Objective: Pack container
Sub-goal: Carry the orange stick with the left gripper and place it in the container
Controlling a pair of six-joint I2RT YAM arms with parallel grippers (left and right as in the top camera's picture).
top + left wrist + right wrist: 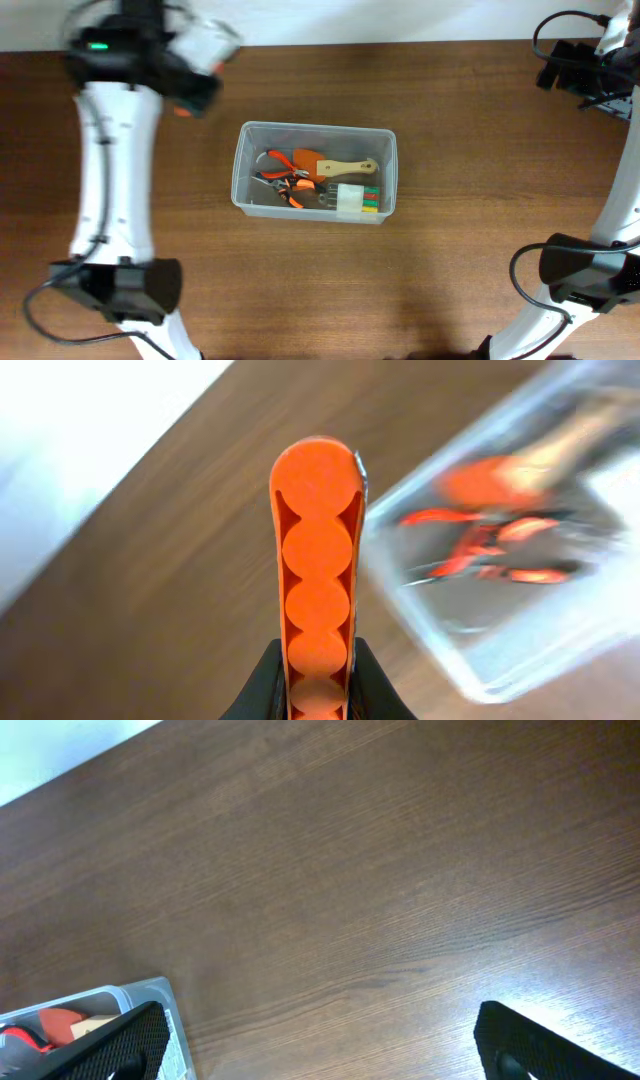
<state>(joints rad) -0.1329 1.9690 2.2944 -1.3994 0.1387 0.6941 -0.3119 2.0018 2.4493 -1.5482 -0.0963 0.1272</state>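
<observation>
The table (380, 870) is seen as dark wood with a fine grain and a faint sheen. The container (240, 172) is made of clear, smooth plastic. The orange tool (318, 590) is moulded in smooth, slightly glossy plastic. The fingers (115, 1042) of the right gripper (315, 1050) are faced with black, finely dimpled, matt material.

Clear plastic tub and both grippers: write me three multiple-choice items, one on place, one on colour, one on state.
1. Where is the clear rectangular plastic tub?
A. middle of the brown wooden table
B. at its far right edge
C. lifted in the air
2. What colour is the scalloped plastic piece in the left gripper?
A. blue
B. green
C. orange
3. The right gripper is:
A. shut on pliers
B. open and empty
C. shut on the tub
Answers: 1 A, the overhead view shows it centred; 2 C, the left wrist view shows it orange; 3 B, its fingers stand wide apart over wood.
</observation>
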